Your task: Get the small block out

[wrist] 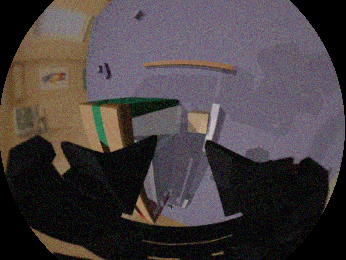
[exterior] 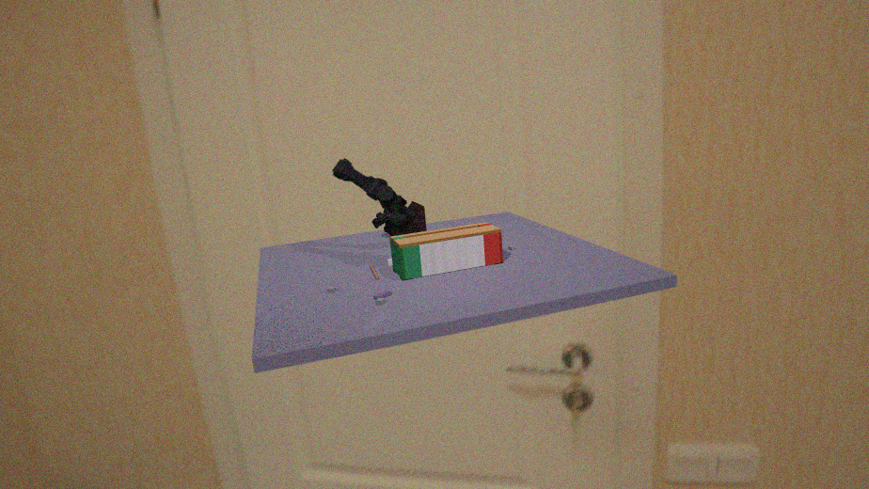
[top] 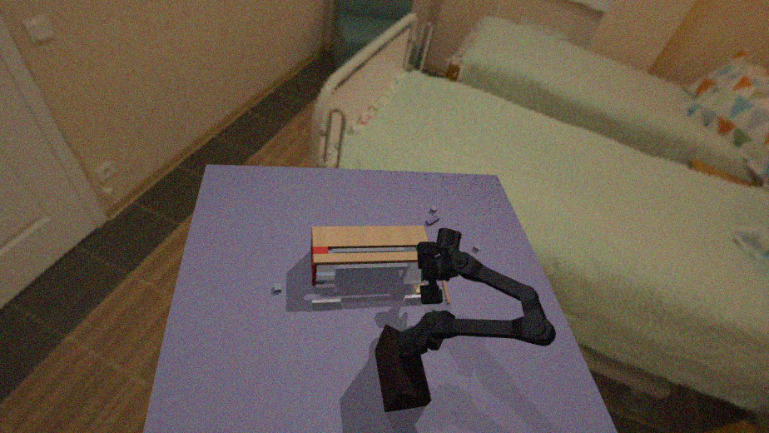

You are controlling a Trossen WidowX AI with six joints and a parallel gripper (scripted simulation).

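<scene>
The small tan block (top: 417, 289) (wrist: 198, 122) sits low at the green end of the box, beside a short white strip (wrist: 213, 122). I cannot tell whether it touches the table or a part of the box. The box (top: 368, 236) (exterior: 452, 254) (wrist: 102, 125) stands upright, with a clear front and a slotted tan top. My gripper (top: 437, 269) (wrist: 181, 141) is open and empty, pointing down above the box's green end. In the wrist view the block appears just beyond the gap between the fingertips. The box hides the block in the exterior view.
A thin tan stick (top: 446, 292) (exterior: 374, 272) (wrist: 190, 65) lies beyond the green end. Small scraps lie behind the box, including a purple one (top: 432, 219) (exterior: 382, 294). A small grey piece (top: 275, 288) lies left of the box. The arm's dark base (top: 403, 371) stands in front.
</scene>
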